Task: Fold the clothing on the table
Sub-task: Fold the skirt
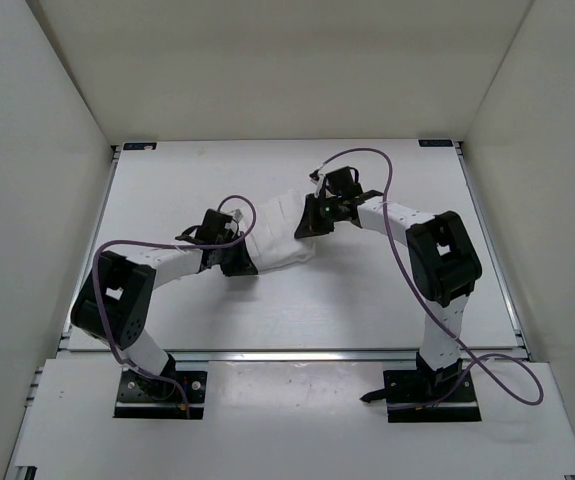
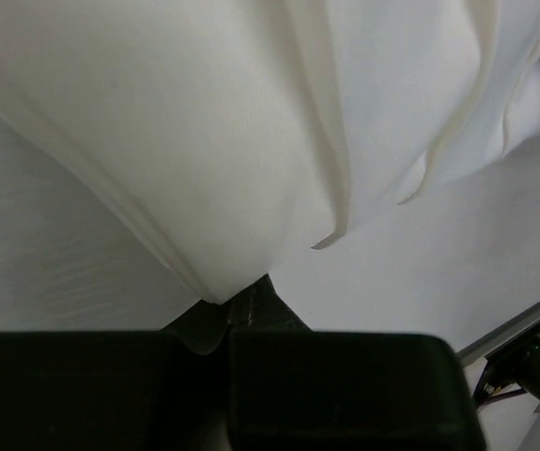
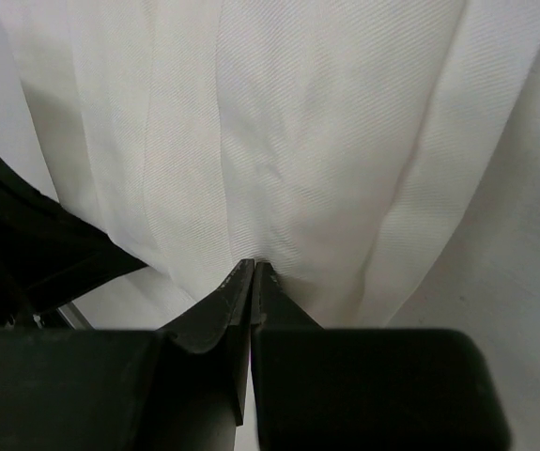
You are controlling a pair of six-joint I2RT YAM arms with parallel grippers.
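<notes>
White thin cloth is pinched in both claws: the left gripper (image 2: 247, 299) is clamped on the near-left edge of the skirt (image 1: 279, 235), the right gripper (image 3: 254, 270) on its far-right edge. For a clean fold, both ends should probably move together, taut, without tugging. Bunched and pleated, it spans between them at the middle of the table (image 1: 367, 300).

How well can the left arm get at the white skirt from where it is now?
Yes, it looks able to: the left hand sits right at the skirt, shut and seemingly pinching its edge, with nothing in between.
</notes>
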